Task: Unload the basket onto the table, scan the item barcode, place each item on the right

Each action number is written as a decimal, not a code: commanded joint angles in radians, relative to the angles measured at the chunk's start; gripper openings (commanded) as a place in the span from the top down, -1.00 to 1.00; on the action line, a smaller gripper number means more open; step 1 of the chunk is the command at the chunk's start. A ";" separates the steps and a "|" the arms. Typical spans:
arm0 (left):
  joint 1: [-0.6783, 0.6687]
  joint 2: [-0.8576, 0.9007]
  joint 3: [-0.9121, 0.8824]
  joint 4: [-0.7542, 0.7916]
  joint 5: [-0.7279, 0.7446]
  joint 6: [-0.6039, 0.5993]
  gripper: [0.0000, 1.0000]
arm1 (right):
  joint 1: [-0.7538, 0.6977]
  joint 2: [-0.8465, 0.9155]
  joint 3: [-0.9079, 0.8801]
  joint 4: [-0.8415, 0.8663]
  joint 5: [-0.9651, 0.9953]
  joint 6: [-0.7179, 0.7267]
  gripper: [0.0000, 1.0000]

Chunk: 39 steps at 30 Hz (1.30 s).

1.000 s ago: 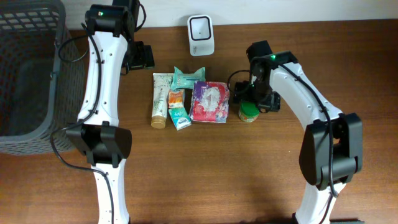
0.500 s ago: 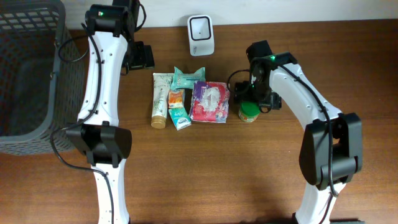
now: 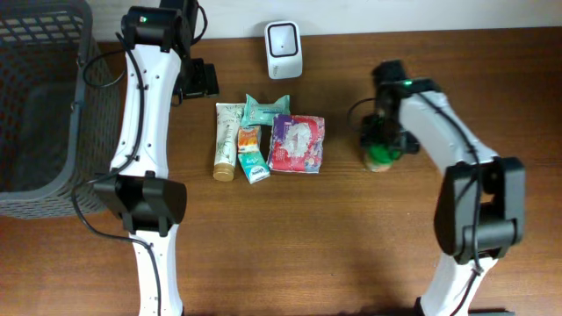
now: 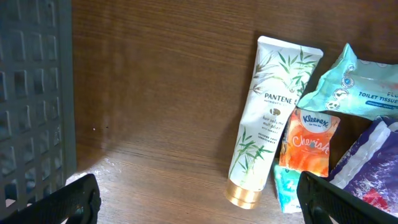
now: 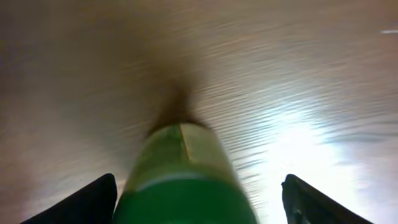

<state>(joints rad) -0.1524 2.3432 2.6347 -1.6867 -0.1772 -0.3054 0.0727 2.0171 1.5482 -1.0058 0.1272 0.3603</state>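
Dark wooden table, white wall

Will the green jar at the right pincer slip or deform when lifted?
The green jar looks round and smooth-walled, so it may slip or twist in the right pincer. It looks rigid and will likely keep its shape. Knocked onto its side, it would probably roll.

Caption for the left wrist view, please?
Left wrist camera over a Pantene tube, Kleenex pack and toilet tissue pack on the wooden table, grey basket alongside.
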 commanded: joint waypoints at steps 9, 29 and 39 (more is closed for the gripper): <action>-0.008 -0.008 -0.002 -0.001 -0.014 0.015 -0.97 | 0.011 0.000 0.356 -0.249 -0.461 -0.167 -0.82; -0.008 -0.008 -0.002 -0.001 -0.014 0.015 -0.98 | 0.185 0.137 0.055 0.124 -0.700 -0.093 -0.38; -0.008 -0.008 -0.002 -0.001 -0.014 0.015 -0.98 | 0.215 0.120 0.064 0.100 -0.601 -0.093 0.74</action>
<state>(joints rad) -0.1596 2.3432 2.6347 -1.6867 -0.1768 -0.3054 0.2852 2.1483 1.5578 -0.8318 -0.5388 0.2703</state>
